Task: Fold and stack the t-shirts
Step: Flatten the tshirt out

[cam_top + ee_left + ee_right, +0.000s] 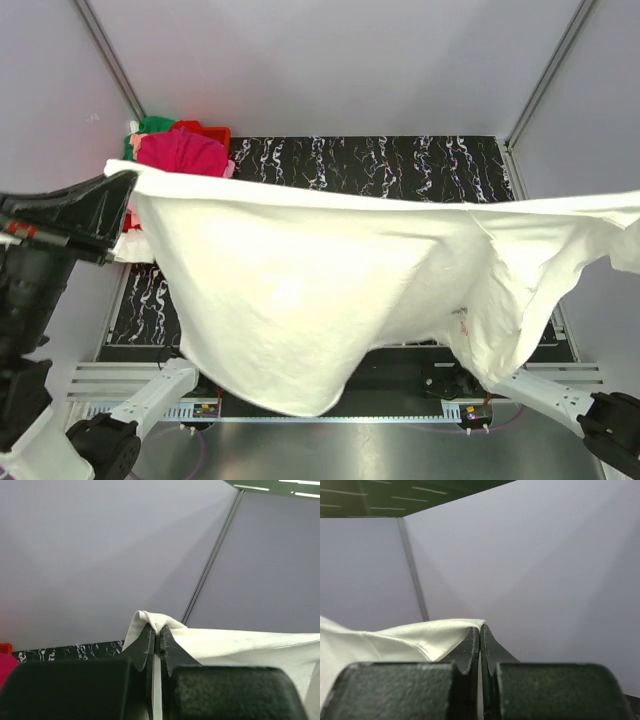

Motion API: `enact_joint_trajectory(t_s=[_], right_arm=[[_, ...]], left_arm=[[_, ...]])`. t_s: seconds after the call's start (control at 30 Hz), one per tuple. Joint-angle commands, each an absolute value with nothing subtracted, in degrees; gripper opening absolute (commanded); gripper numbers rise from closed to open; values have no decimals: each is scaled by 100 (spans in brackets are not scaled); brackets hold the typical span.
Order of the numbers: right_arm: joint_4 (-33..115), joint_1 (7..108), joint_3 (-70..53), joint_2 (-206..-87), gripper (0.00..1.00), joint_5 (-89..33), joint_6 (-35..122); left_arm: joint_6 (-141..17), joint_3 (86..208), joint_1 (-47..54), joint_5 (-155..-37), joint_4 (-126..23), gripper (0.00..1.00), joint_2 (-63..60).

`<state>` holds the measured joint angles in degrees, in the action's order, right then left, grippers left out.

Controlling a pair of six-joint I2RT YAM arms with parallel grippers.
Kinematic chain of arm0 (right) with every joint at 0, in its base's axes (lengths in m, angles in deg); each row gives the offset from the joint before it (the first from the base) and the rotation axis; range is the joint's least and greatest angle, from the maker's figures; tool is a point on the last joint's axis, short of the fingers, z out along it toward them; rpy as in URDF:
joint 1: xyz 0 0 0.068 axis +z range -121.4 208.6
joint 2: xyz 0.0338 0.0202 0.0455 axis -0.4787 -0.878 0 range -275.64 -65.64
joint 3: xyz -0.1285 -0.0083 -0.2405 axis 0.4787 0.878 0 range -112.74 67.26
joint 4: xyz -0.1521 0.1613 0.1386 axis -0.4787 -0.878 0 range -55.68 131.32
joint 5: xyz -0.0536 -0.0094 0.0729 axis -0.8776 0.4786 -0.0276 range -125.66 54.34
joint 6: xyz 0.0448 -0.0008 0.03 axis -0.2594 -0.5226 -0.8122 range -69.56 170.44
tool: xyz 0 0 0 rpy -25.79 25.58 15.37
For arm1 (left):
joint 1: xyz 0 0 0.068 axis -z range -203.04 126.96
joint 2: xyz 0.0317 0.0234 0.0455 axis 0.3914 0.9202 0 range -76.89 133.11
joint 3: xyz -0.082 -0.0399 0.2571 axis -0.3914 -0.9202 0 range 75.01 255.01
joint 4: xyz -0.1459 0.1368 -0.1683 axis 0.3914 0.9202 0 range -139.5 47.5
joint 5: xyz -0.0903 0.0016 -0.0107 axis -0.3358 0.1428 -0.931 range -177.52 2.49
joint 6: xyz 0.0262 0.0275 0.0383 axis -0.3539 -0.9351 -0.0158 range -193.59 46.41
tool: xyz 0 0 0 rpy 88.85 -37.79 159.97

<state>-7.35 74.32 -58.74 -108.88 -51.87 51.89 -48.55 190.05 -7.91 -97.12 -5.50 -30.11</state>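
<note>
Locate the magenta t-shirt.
In the top view, the magenta t-shirt lies at the far-left corner of the table, by the red bin, just behind the held-up white t-shirt.

No words or numbers are showing clearly enough to read in any view. A tiny red mark is sitting low on the right part of the white shirt, but it is looking far too small to read.
</note>
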Motion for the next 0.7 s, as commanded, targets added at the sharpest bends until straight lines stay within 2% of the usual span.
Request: enact_joint_trajectory(t_s=[0.0, 0.07, 0.1, 0.13, 0.2, 0.23, 0.27, 0.3, 0.33, 0.37, 0.4, 0.43, 0.47, 0.5, 0.53, 0.57, 0.6, 0.67], right_arm=[[377, 7430, -5808, -11537, 0, -6795, 6516], [886, 7501, -5598, -12047, 0, -7465, 7054], [1228, 7553, -5170, -12205, 0, -8182, 7778], [2136, 7623, -4887, -12546, 0, -8459, 8221], [3308, 7615, -3933, -12812, 0, -8724, 9396], [4002, 7389, -3761, -13126, 0, -8647, 9455], [3895, 6943, -3699, -13303, 0, -8411, 9186], [3050, 6460, -3846, -13523, 0, -7600, 8035], [2798, 5489, -3900, -13995, 0, -7209, 7484], [2683, 5079, -3944, -14295, 0, -6831, 7052], [2255, 4440, -4144, -15125, 0, -6114, 6412], [1920, 4234, -4477, -15681, 0, -5828, 6154], [1508, 4084, -5585, -16305, 7, -5573, 5934], [494, 3969, -6284, -17590, 80, -5048, 5566], [275, 3924, -6735, -17995, 99, -4947, 5345], [186, 3924, -6965, -18242, 100, -4894, 5151], [-180, 3915, -7507, -18462, 100, -4754, 4827], [-446, 3941, -8124, -18903, 100, -4569, 4623]], left_arm=[[-4855, 19084, -810, -9350, -609, 0, -2155], [-4767, 19067, -810, -9201, -530, 0, -1846], [-4723, 19067, -810, -9121, -469, 0, -1514], [-4618, 19006, -819, -9051, -416, 0, -1337], [-4495, 18866, -915, -8901, -345, 0, -785], [-4233, 18552, -1046, -8979, -380, 0, -598], [-4091, 18366, -1422, -9432, -485, 0, -405], [-3959, 17981, -1573, -9594, -573, 0, -3], [-3758, 17829, -1766, -9708, -747, 0, 227], [-3703, 17706, -1829, -9779, -871, 0, 465], [-3659, 17679, -1873, -9728, -968, 2, 1050], [-3633, 17835, -1909, -9727, -865, 6, 1447], [-3624, 18106, -1944, -9901, -681, 14, 1895], [-3658, 18979, -1953, -10007, -427, 30, 2874], [-3720, 19493, -1953, -10069, 272, 70, 3328], [-3773, 19941, -1935, -10261, 523, 95, 3715], [-3843, 20390, -1909, -10307, 656, 99, 4041], [-3975, 20307, -1874, -10098, 632, 99, 3914]])
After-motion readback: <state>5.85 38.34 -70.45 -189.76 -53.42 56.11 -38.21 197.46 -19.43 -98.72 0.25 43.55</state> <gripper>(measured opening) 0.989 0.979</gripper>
